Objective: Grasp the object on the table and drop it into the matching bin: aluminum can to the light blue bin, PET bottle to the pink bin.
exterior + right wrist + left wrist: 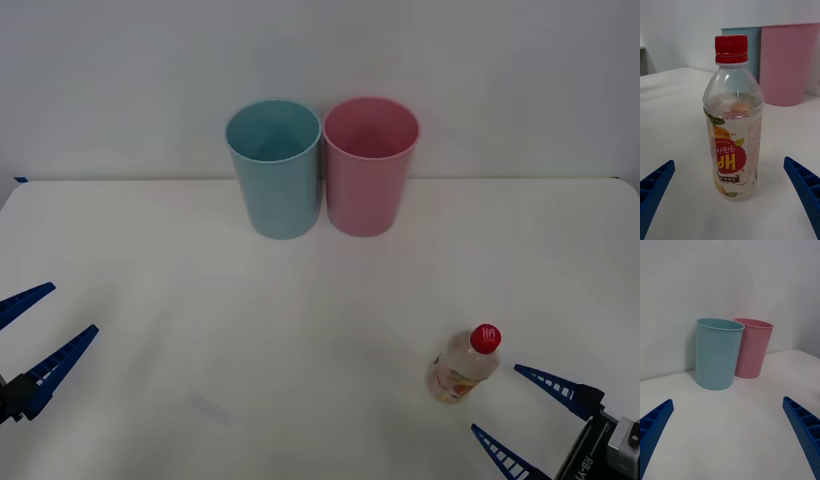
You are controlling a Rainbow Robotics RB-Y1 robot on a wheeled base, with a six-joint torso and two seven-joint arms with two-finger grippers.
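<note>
Standing upright just ahead of the released right end effector's (505, 407) fingers, clear red-capped PET bottle (465, 366).

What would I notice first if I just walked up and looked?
Two tall bins side by side at the back of the white table: the light blue bin on the left, the pink bin on the right. Then the little bottle with its red cap, upright at the front right, just ahead of the open right gripper. The left gripper waits open at front left.

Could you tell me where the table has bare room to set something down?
Bare: the table between the bins and bottle, and the left side ahead of the left hand. Crowded: the blue bin beside the pink bin, and around the right hand.
</note>
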